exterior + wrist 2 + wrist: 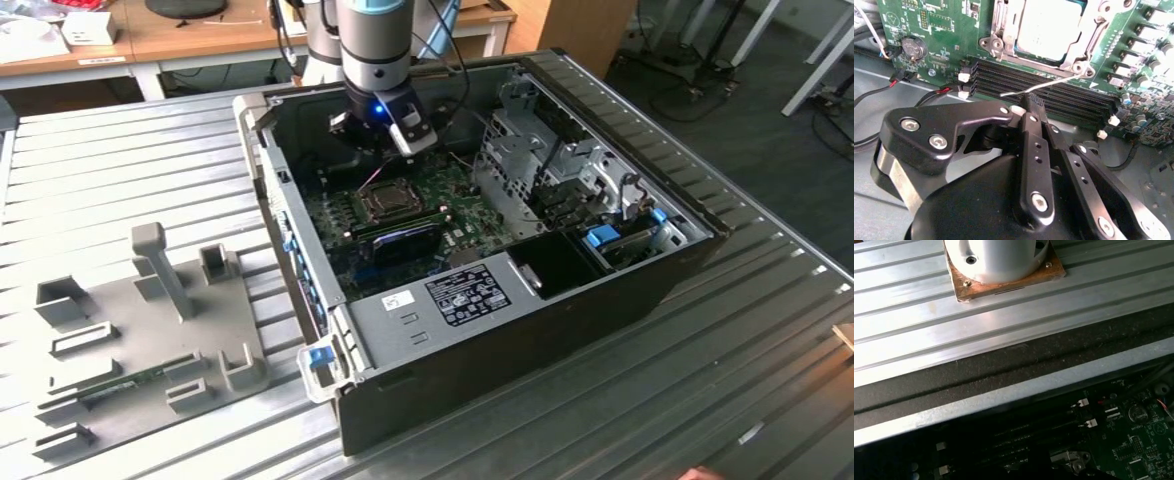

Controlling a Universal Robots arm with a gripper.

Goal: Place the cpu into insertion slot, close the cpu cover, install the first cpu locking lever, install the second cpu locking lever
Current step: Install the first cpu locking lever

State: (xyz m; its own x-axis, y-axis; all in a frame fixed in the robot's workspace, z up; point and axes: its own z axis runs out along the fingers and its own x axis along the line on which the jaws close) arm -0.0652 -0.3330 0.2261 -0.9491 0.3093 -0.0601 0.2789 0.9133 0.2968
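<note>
In the second wrist view the cpu (1049, 25) lies flat in the insertion slot (1026, 55), its pale face showing through the window of the cpu cover (1004, 27), which is folded down over it. A thin wire locking lever (1046, 84) sticks out from the socket's corner across the memory slots. My gripper (1029, 106) is shut, with its black fingertips pressed together right beside the lever's free end; whether they touch it I cannot tell. In the exterior view the gripper (396, 140) hangs just behind the socket (387, 200) inside the open computer case.
Long black memory slots (1064, 97) run beside the socket, with a coin battery (914, 48) and red and black cables (874, 95) nearby. A metal drive cage (561, 170) fills the case's right side. A grey fixture plate (147, 330) lies on the ribbed table at the exterior view's left.
</note>
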